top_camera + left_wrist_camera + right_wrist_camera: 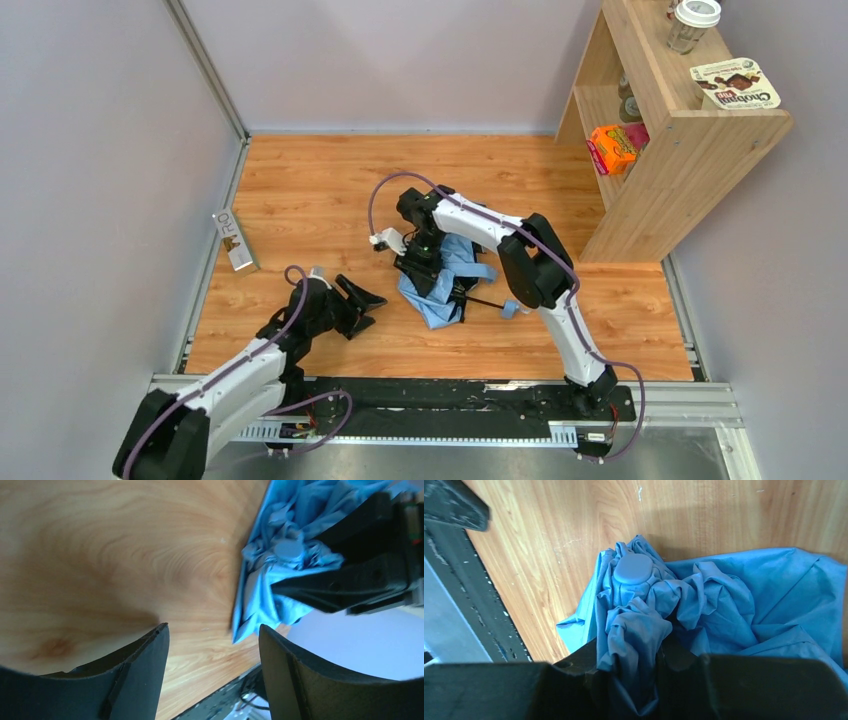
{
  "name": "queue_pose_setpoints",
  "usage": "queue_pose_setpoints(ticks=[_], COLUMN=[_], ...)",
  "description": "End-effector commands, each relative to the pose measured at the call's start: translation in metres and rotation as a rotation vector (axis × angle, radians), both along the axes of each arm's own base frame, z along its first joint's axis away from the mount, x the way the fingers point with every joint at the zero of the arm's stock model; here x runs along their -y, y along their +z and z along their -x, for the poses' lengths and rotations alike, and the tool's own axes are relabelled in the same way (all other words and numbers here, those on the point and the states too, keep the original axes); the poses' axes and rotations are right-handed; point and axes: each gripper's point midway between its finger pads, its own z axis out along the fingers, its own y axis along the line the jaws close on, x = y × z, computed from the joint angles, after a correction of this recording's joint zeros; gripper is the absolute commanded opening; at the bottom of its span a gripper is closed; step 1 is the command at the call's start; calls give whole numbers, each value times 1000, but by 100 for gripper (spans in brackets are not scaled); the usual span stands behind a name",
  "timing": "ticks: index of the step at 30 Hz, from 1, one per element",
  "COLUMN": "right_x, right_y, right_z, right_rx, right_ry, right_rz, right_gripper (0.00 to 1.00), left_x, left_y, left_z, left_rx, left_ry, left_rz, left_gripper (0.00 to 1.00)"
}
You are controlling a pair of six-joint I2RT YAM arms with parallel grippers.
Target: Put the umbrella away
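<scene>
2 white arms [470,218] with black joints, looping purple cables [400,177], matte black wedge-shaped pincer fingers [135,680]

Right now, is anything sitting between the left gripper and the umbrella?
Nothing visible. Only the wooden table lies between the open left gripper and the umbrella, which the right gripper is gripping by its bunched fabric.

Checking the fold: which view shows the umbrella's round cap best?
Right wrist: the cap is close and unobstructed amid bunched fabric. Left wrist shows it smaller; the top view does not show it.
</scene>
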Motion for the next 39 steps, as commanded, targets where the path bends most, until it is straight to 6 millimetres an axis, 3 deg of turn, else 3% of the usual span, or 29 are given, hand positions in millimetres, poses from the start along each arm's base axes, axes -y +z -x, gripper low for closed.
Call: queue_pose_setpoints(ticks=[1,3,6,7,8,11,12,15,16,18,21,23,24,25,26,27,29,31,36,39], right_x=[-11,-12,-15,-15,-17,-20,-21,-24,-25,-28,-32,-33,-33,-33,-31,-30,-27,-28,-34,-38], right_y=[-22,-23,-23,-21,-21,-18,-17,-13,-12,-9,-5,-3,-3,-4,-7,-10,-17,-19,-15,-6], right_z=[22,22,20,19,19,16,16,14,13,12,12,15,16,18,19,20,21,21,9,3], right_rx=[-162,-172,-171,-170,-170,-173,-172,-169,-166,-169,-164,-174,-179,-182,-179,-173,-165,-154,-77,-82], right_ry=[10,4,-2,-1,-4,-6,-5,-4,-5,-3,7,16,22,25,29,36,45,39,-19,-51], right_rz=[-85,-97,-106,-114,-118,-136,-138,-150,-155,-168,-183,-192,-196,-191,-179,-166,-138,-123,-143,-192], right_gripper=[1,1,0,0,0,0,0,0,0,0,0,0,0,0,0,0,0,0,2,1], left_x=[21,20,28,30,35,42,46,51,55,60,64,68,68,71,72,75,77,78,72,71], left_y=[49,41,54,46,56,47,54,39,42,20,8,6,-6,-2,-12,-4,-12,-19,-19,-14], left_z=[-46,-56,-74,-76,-82,-90,-93,-96,-99,-97,-101,-106,-105,-107,-105,-106,-103,-100,-93,-85], left_rx=[161,114,167,145,183,171,202,180,192,125,93,110,83,98,81,108,83,67,74,92], left_ry=[85,136,158,163,158,162,161,164,154,154,167,162,167,157,153,144,133,126,128,100], left_rz=[198,194,251,245,268,257,280,276,292,281,300,314,299,324,320,358,374,365,344,345], left_gripper=[73,74,74,74,74,75,75,75,75,75,75,66,61,59,50,47,36,13,0,0])
